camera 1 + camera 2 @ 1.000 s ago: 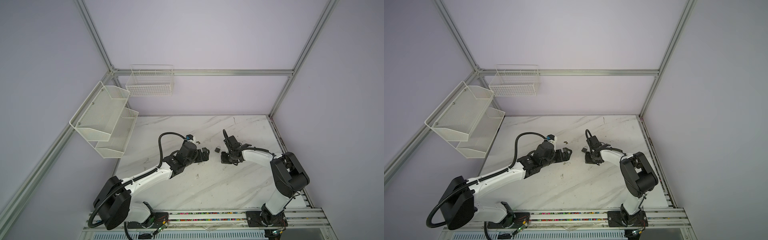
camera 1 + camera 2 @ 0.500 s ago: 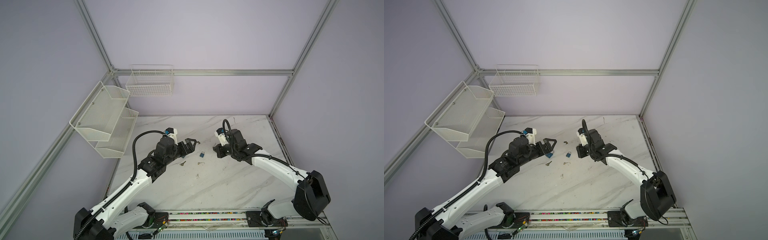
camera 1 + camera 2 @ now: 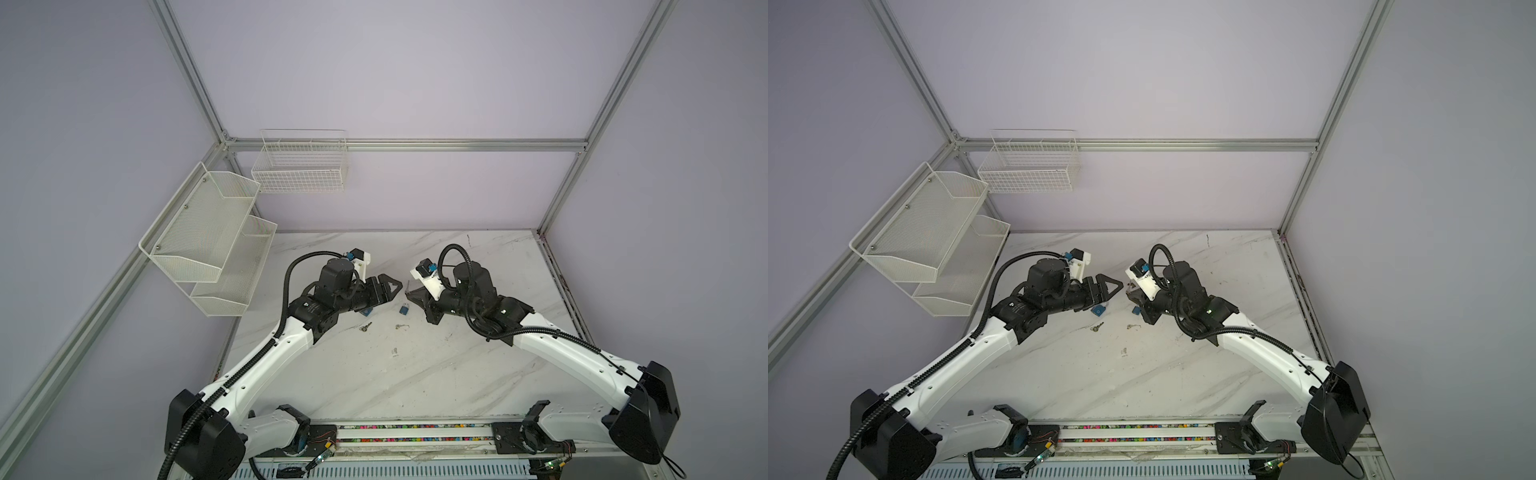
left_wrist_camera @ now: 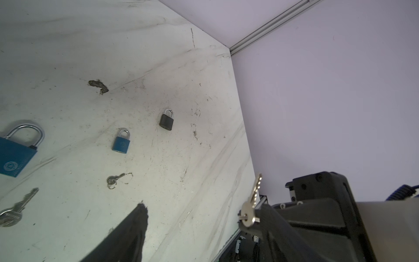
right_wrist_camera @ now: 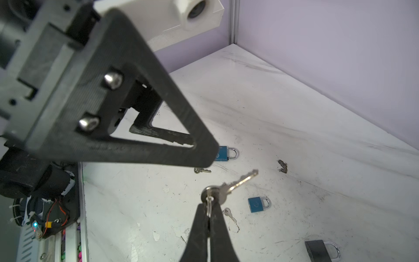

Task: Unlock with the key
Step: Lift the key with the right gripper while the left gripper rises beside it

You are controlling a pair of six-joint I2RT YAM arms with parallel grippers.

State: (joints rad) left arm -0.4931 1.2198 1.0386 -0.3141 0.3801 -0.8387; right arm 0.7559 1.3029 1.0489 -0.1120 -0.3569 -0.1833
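The key point(image 5: 229, 187) is in my right end effector point(image 5: 208, 207). The two fingers are pressed together on the key's round head and its ring, right at the very tip. The long part of the key sticks out past the tip, a bit tilted. The key is up in the air, not on the tabletop point(image 3: 457, 374). In both top views it sits between my two end effectors, near the middle of the tabletop.

My left end effector point(image 3: 395, 286) is just beside the key, tip facing tip with the right one. It does not touch the key. Its fingers are apart and there is nothing in them.

Down on the tabletop lie three padlocks, all flat. The big blue padlock point(image 4: 15, 156) is under my left end effector. The small blue padlock point(image 4: 121, 144) lies below the key, near my right tip. The black padlock point(image 4: 166, 121) lies a little past it.

A loose key point(image 4: 15, 211) lies near the big blue padlock. A little key point(image 4: 114, 179) lies near the small blue one.
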